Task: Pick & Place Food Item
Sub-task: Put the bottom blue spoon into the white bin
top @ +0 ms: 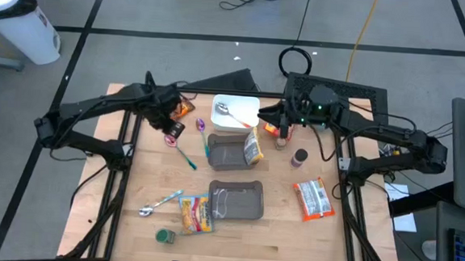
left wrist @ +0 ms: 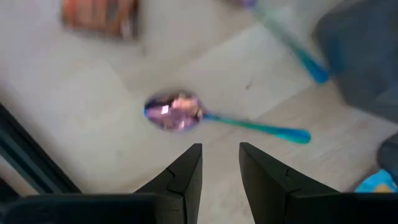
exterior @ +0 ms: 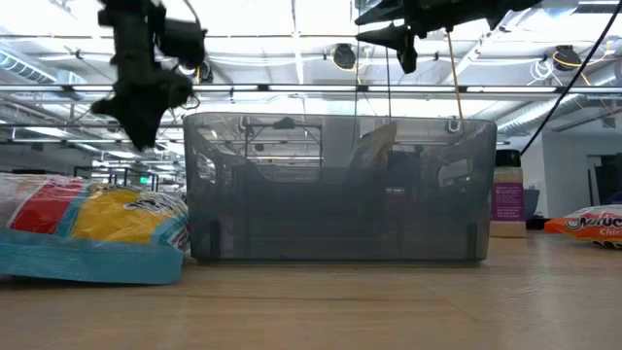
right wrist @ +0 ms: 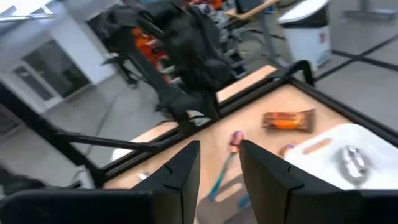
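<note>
The left gripper (top: pixel 171 123) hovers left of the white tray (top: pixel 247 104), its fingers (left wrist: pixel 186 177) parted with nothing between them, above a purple spoon (left wrist: pixel 177 112). A snack packet (top: pixel 252 147) leans in the grey bin (top: pixel 223 154) below the tray. The right gripper (top: pixel 270 118) hangs empty, slightly parted, just right of the tray. This looks like the approach step; next, one arm must descend onto a food item.
</note>
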